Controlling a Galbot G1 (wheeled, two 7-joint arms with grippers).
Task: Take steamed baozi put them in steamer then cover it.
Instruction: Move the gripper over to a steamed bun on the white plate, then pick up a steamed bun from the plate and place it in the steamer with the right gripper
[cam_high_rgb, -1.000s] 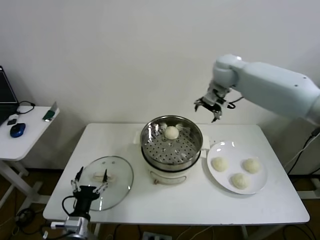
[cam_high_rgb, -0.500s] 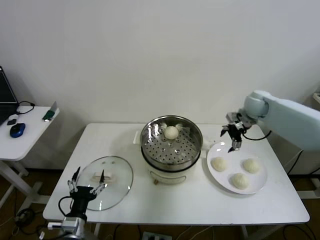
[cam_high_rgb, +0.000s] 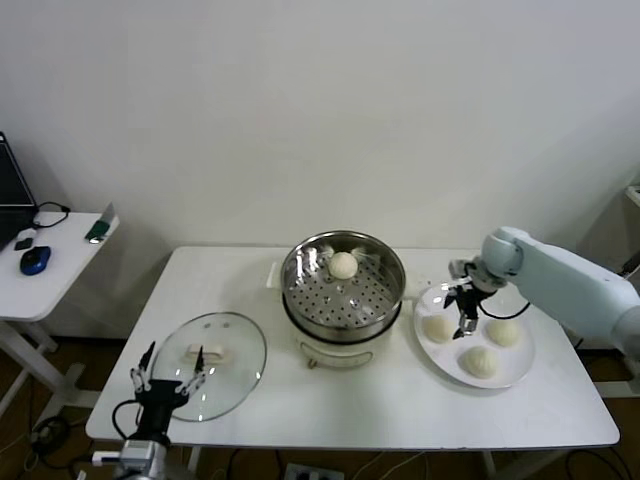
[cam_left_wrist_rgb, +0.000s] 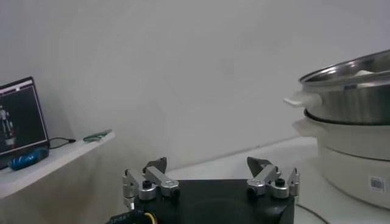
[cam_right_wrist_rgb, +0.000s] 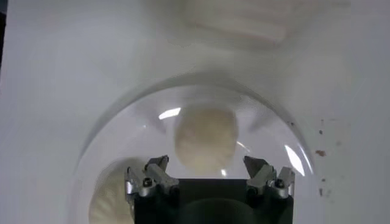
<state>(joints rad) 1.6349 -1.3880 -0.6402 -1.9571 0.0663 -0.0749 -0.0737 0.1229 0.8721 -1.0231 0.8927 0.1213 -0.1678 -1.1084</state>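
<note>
Baozi (cam_high_rgb: 437, 327), a smooth cream-white bun nearest the shiny steel steamer (cam_high_rgb: 343, 283), sits under the right gripper (cam_high_rgb: 466, 312), jaws apart; an off-centre descent could nudge it away.

The steamer (cam_high_rgb: 343, 285) sits in the middle of the tabletop (cam_high_rgb: 380, 400) with one baozi (cam_high_rgb: 343, 265) in it, toward the back. The cover (cam_high_rgb: 212, 364) lies flat on the tabletop to its left, and the left end effector (cam_high_rgb: 165, 378) hangs at the cover's front edge. A plate (cam_high_rgb: 510, 376) with three baozi on it lies to the right of the steamer, and the right end effector (cam_high_rgb: 466, 305) hangs just over the plate's back left part, above the nearest baozi (cam_high_rgb: 437, 327).
</note>
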